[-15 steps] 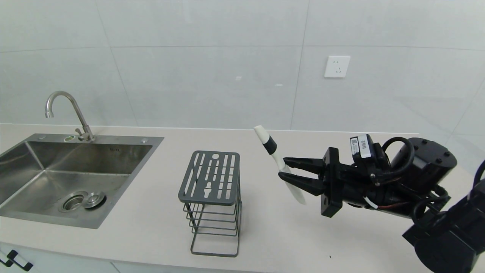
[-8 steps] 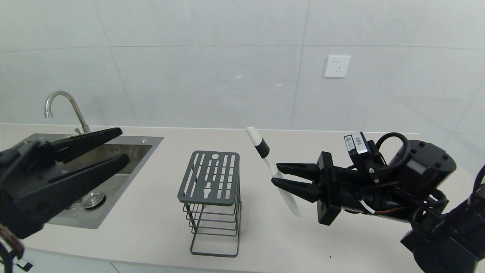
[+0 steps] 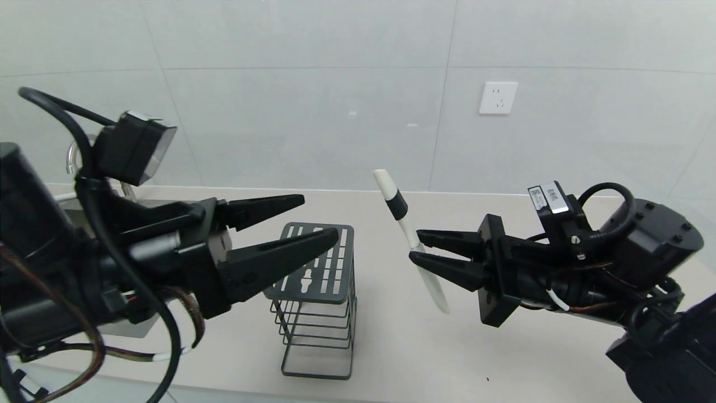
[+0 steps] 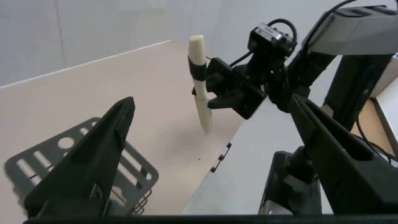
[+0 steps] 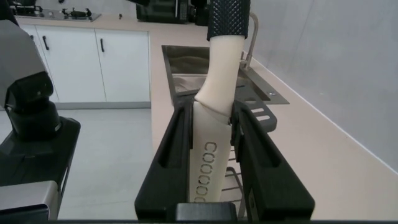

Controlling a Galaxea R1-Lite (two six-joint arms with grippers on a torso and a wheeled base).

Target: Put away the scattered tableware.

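Two black fingers of the right gripper [image 3: 415, 245] press on the edges of a white knife [image 3: 435, 286], pinching it about where the blade meets the handle. The knife is held in the air above the pale counter [image 3: 403, 347], close to upright and a little tilted, with its cream handle and black band pointing up and its blade tip pointing down. To the robot's left of it, the left gripper [image 3: 319, 217] hangs at about the same height, its fingers spread wide with nothing between them. Between the two grippers and lower down, a dark grey wire rack [image 3: 330, 274] with a slotted top plate stands on the counter, well apart from the knife. To the robot's left of the rack, a steel sink [image 5: 186, 62] is set into the counter. A white socket [image 3: 498, 98] sits on the tiled wall behind.
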